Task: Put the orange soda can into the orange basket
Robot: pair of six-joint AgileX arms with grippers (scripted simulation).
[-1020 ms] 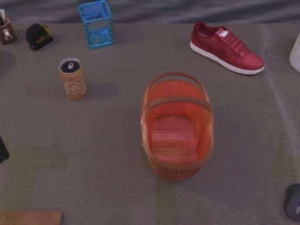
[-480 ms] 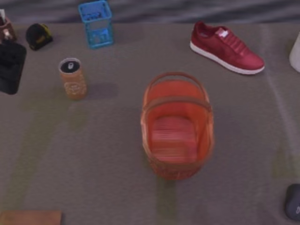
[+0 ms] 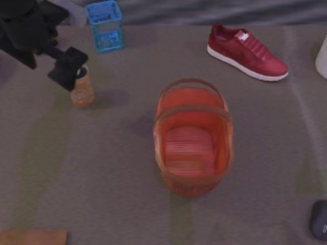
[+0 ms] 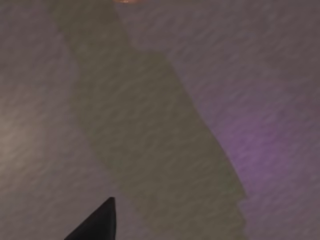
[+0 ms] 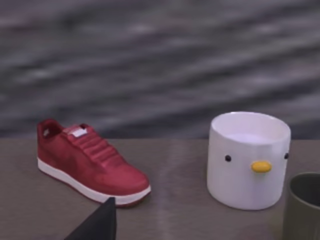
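The orange soda can (image 3: 82,93) stands upright at the table's left; my left gripper (image 3: 68,70) hangs over it and hides its top. The gripper is open, and only one dark fingertip (image 4: 101,221) shows in the left wrist view, over bare tabletop, with a sliver of the can (image 4: 125,1) at that picture's edge. The orange basket (image 3: 193,133) sits mid-table, its handle arched across it and nothing inside. My right gripper (image 5: 142,234) is parked off the right side, with one fingertip (image 5: 102,220) showing, open.
A small blue basket (image 3: 105,25) stands at the back left and a red shoe (image 3: 248,51) at the back right. A white chick cup (image 5: 248,160) and an olive cup (image 5: 302,205) stand at the far right. A dark grey object (image 3: 319,220) and a wooden block (image 3: 33,237) lie along the front edge.
My left arm has swung in from the left edge and now hangs over the can, covering the small items at the back left. Can and basket have not moved.
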